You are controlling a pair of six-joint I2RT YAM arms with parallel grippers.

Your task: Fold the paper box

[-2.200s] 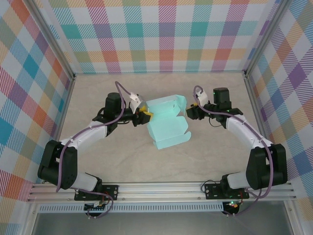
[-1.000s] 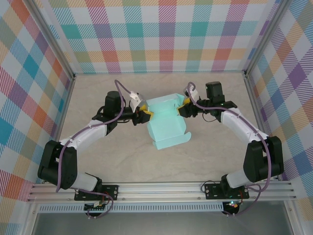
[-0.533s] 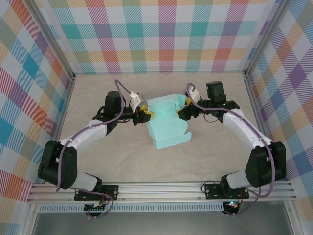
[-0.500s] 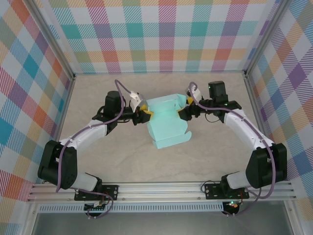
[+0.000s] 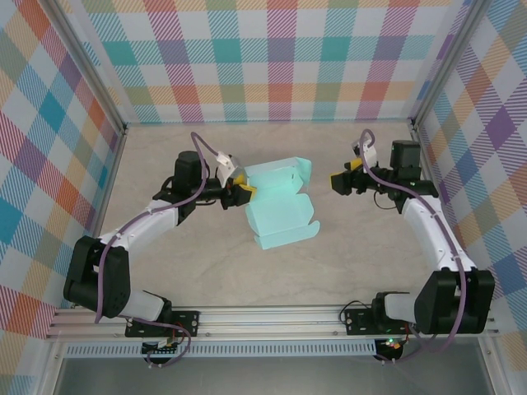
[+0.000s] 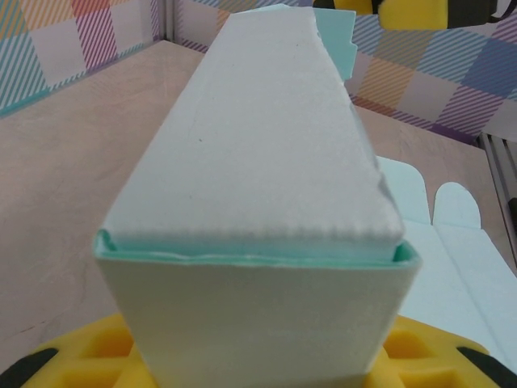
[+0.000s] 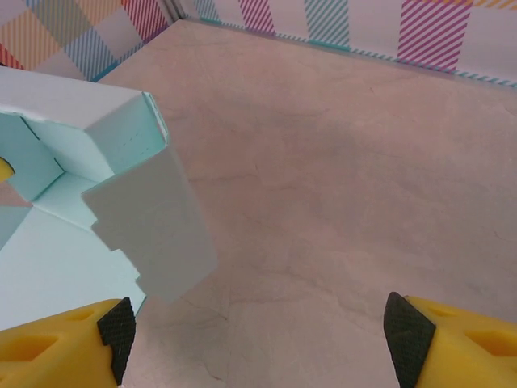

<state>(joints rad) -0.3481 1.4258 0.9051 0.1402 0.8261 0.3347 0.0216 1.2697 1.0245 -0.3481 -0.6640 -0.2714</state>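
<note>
Folding looks roughly half done: the pale mint-turquoise card paper box (image 5: 280,210) is held above the counter (image 5: 346,271) with its far walls raised, its side flap and near tabbed lid unclosed. Left end effector (image 5: 244,191) pinches its left wall; right end effector (image 5: 333,183) hangs wide, well apart.

A robotics lab test cell: plaid-printed panels (image 5: 280,66) on aluminium framing (image 5: 272,315) enclose a beige tabletop (image 5: 247,280) carrying two bolted robot arms (image 5: 144,224).
</note>
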